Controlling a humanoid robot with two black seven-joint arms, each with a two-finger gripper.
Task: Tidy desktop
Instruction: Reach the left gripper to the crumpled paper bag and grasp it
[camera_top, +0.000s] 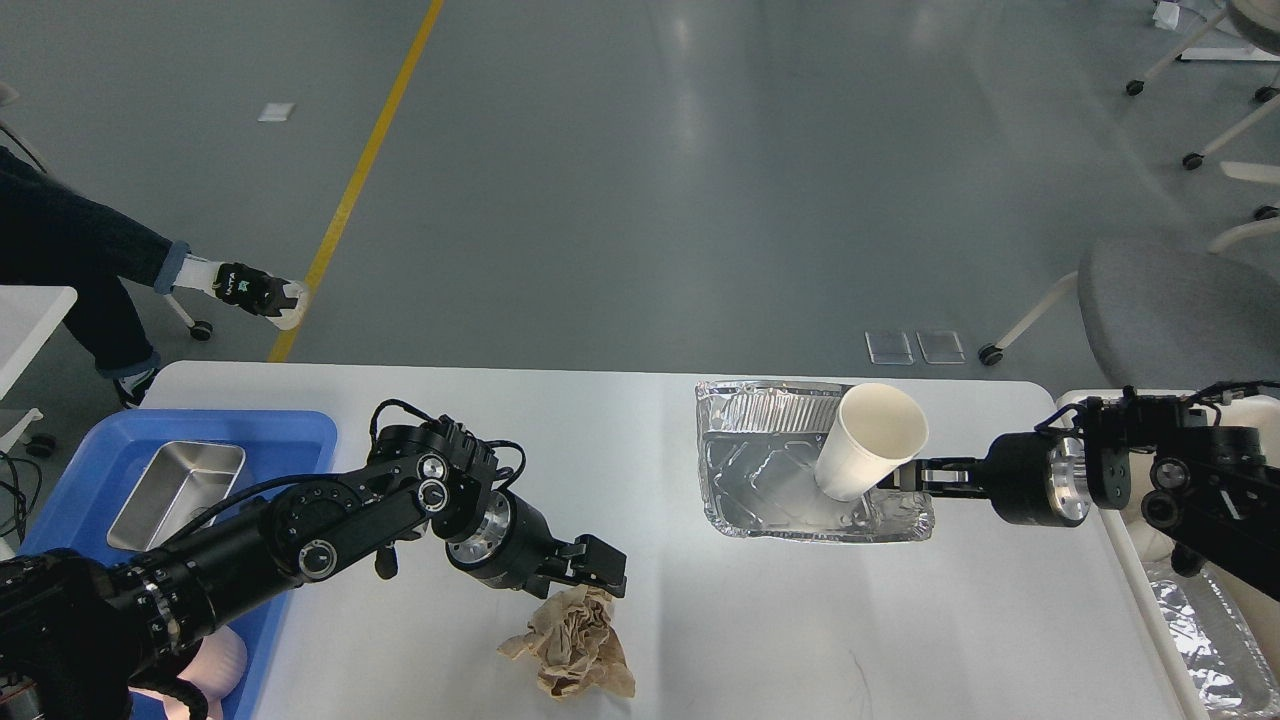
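Cup (868, 440) (unlabelled) in right end effector (905, 477).

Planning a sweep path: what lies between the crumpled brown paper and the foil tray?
Nothing: in the head view, only bare desktop separates the crumpled brown paper from the foil tray.

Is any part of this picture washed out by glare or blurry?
Head view: sharp throughout; ceiling lights streak pale reflections on the grey floor; the foil tray glints brightly; the white desktop looks evenly lit, with soft shadows under the crumpled brown paper.
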